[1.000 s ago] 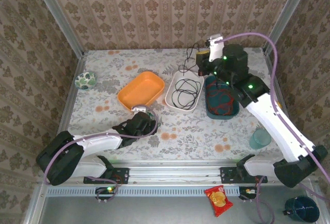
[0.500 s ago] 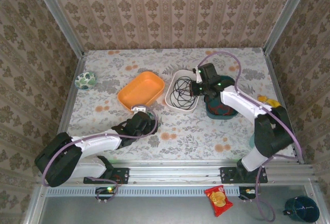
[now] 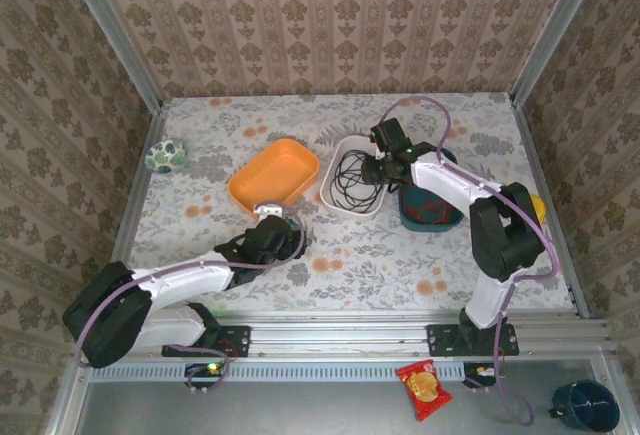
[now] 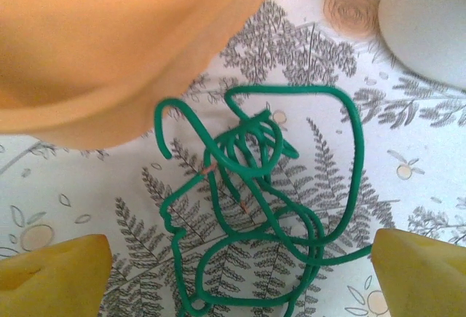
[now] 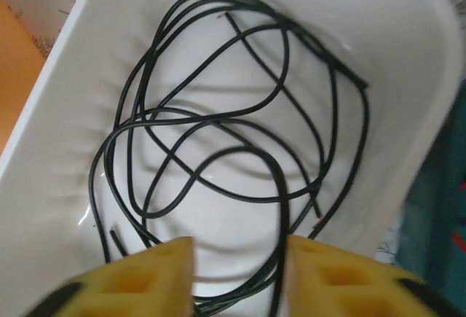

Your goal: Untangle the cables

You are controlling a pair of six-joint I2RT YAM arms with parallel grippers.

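Here, I hover the right gripper [image 5: 237, 273] low over the white tray [image 5: 415, 55], its jaws partly parted and gripping nothing that I can see. One strand of the black cable [image 5: 218, 135] runs up through the gap between the fingers. The cable lies in loose loops on the tray's floor, both ends inside the rim. To finish this drop cleanly, I judge I should spread the fingers wider and rise straight up, since a sideways pull could snag that strand and drag the loops over the wall. The teal tray [image 3: 430, 225], touching the white tray's right side, holds the red cable [image 3: 432, 207]. The orange tray [image 3: 275, 173], just left of the white tray, shows a bare floor. Nearer me and left of the white tray, the left gripper [image 4: 237, 280] hangs with its jaws wide apart over the green cable [image 4: 255, 208]. That cable lies knotted on the table [image 3: 450, 255] beside the orange tray's near wall. I would close on the knot's dense middle, not on a stray loop.
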